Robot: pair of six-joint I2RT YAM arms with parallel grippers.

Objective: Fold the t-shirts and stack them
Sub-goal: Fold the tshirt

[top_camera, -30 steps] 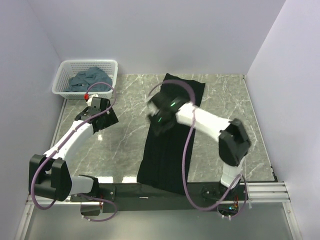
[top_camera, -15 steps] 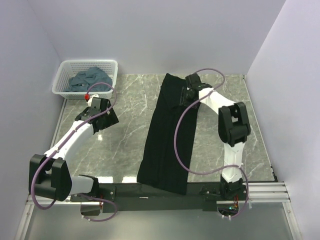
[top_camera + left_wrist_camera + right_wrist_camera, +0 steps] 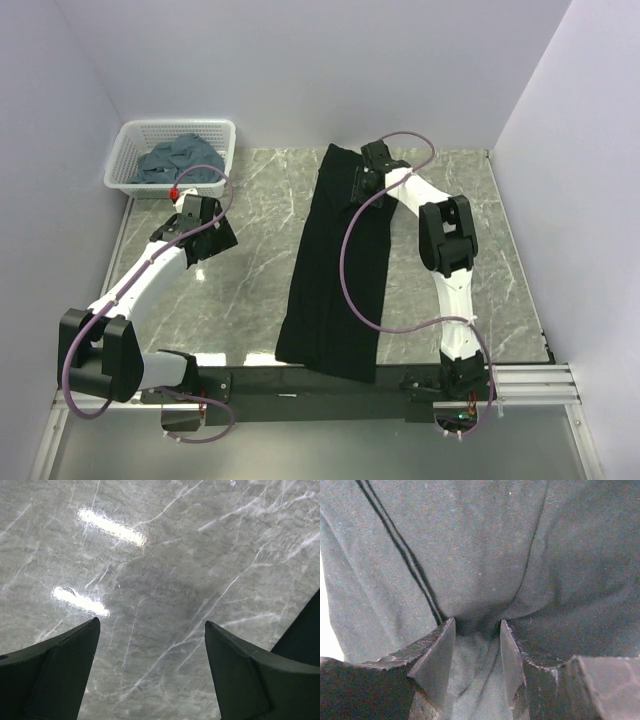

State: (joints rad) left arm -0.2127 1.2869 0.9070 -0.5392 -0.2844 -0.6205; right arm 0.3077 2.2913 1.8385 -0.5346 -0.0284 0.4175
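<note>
Left arm [image 3: 150, 270] reaches toward 1 o'clock, left gripper [image 3: 151, 625] spread wide. Right arm [image 3: 445, 250] stretches toward 11 o'clock, right gripper [image 3: 476, 625] part open on the black t-shirt [image 3: 470, 555].

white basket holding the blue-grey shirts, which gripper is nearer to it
Left. The left gripper hangs over the table just in front of the basket; the right gripper is off to its right, on the far end of the black t-shirt.

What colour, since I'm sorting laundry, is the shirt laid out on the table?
The t-shirt is black; the top external view shows it best.
</note>
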